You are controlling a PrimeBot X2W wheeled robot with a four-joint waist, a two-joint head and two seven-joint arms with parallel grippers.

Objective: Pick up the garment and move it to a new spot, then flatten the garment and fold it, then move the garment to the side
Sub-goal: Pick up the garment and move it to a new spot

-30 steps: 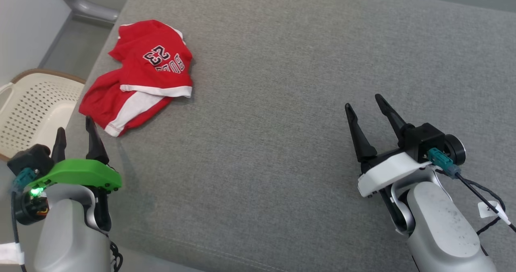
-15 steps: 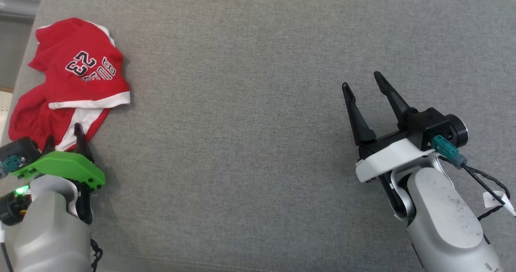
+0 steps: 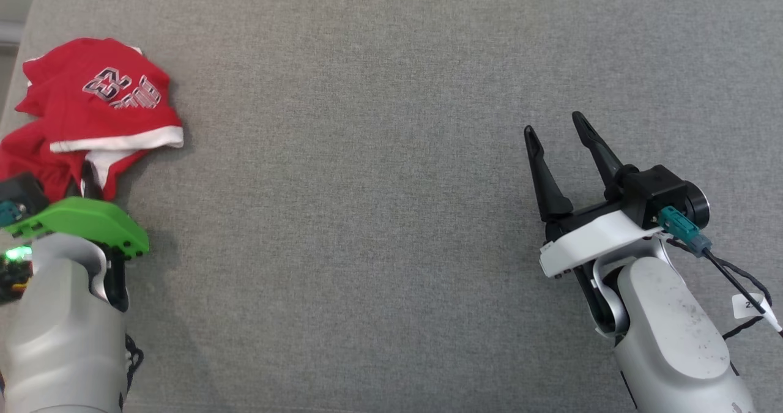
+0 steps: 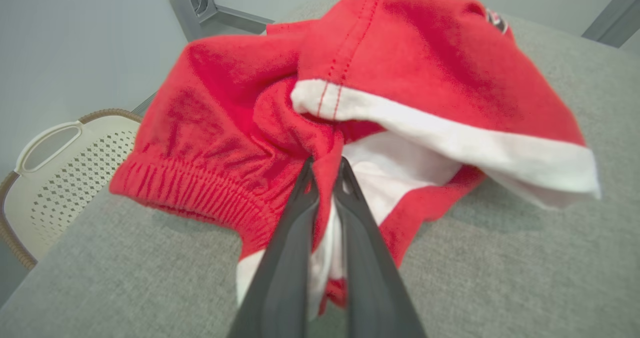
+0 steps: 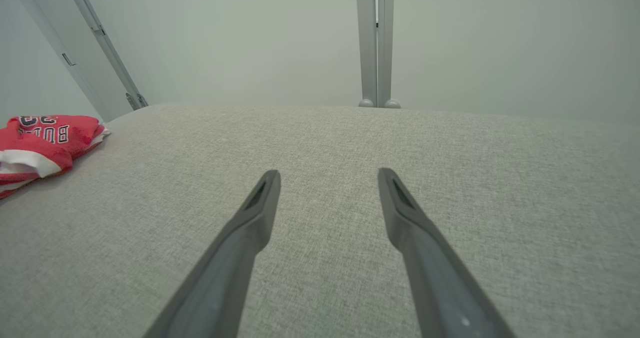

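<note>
The left fingers (image 4: 295, 228) are pinched shut on a thin fold of the garment (image 4: 425, 52) at their tips; on lifting, it could slip free. The right fingers (image 5: 250, 238) gape wide, empty.

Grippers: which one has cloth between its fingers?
The left gripper, green-capped: its fingers are pinched shut on a red fold of the garment. The right gripper, white-capped, stands open over the grey surface.
</note>
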